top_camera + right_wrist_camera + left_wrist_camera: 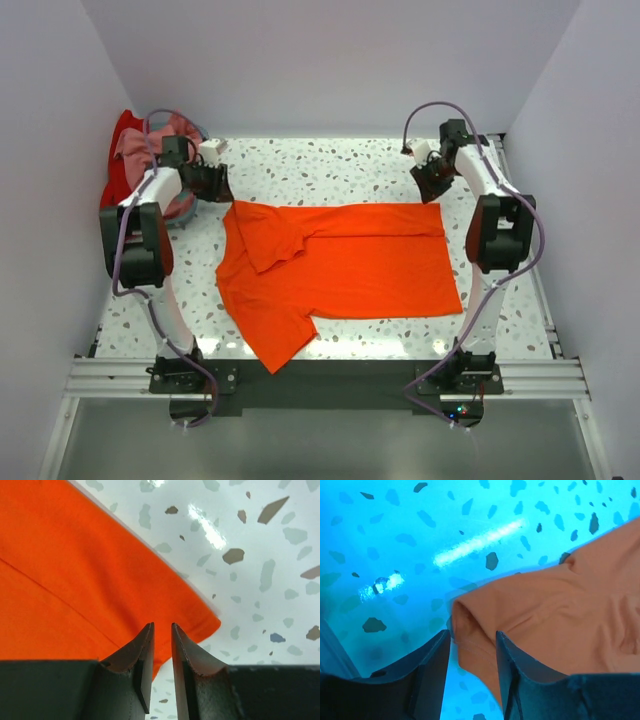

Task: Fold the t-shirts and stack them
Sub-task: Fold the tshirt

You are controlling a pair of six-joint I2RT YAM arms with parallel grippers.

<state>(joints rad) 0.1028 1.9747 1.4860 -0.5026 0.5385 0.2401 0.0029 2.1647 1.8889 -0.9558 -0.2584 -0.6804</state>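
Upper left of the top view: the red t-shirt point(118, 185) and the pink t-shirt point(135, 147) lie bunched together at the far left corner of the bench point(330, 160), not yet folded.

Just right of that pile, the left hand point(210, 182) sits low at the upper left corner of the orange t-shirt point(360, 260). In the left wrist view its fingers point(432, 672) stand apart, and the cloth corner lies in the gap between them, unclamped.

Centre: the orange t-shirt lies flat with its long axis running left to right across the frame. Its upper sleeve is folded inward and its lower sleeve is spread toward the bottom edge.

Upper right: the right hand point(432, 178) hangs over the shirt's upper right corner. Its fingers point(137, 655) are drawn almost together, leaving a thin slit with nothing gripped in it.

Judgement: each hand is nearest its own upper corner, so the cloth lies toward the bottom of the frame from both. Folding the upper edge downward requires both corners to be clamped first
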